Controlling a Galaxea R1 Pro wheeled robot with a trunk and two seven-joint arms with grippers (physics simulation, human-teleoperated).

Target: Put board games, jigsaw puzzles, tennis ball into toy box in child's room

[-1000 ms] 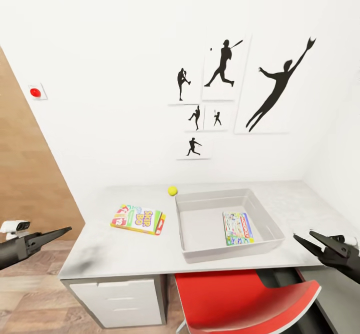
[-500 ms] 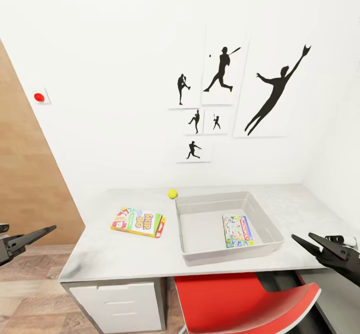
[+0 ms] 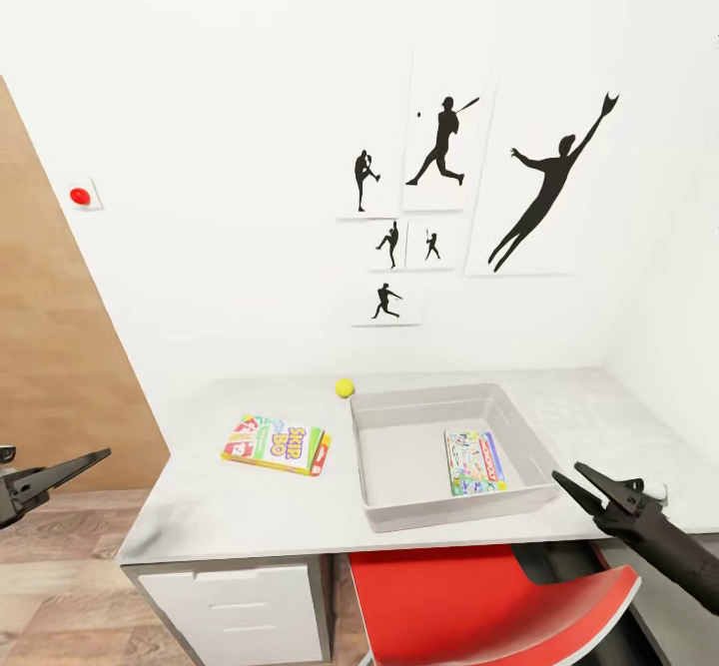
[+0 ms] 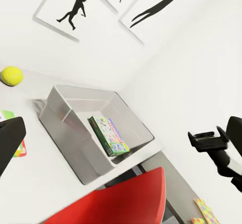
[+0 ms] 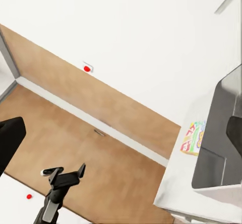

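The yellow-green-red board game (image 3: pixel 276 442) lies flat on the table (image 3: pixel 230 516), left of the toy box (image 3: pixel 371 456), which already holds the blue board game (image 3: pixel 475 460). The tennis ball (image 3: pixel 345 387) sits at the box's far-left corner. Left gripper (image 3: pixel 70 466) is nearest, jaws apart; right gripper (image 3: pixel 591 484) likewise spread. Judged best: slide the game toward the near edge for grip. The red chair (image 3: pixel 489 596) crowds the front.

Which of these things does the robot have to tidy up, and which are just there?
For the job:
- board game on the table
- board game already in the toy box
- tennis ball on the table
- jigsaw puzzle, low by the chair

Just there:
- red chair
- silhouette pictures on the wall
- red wall button
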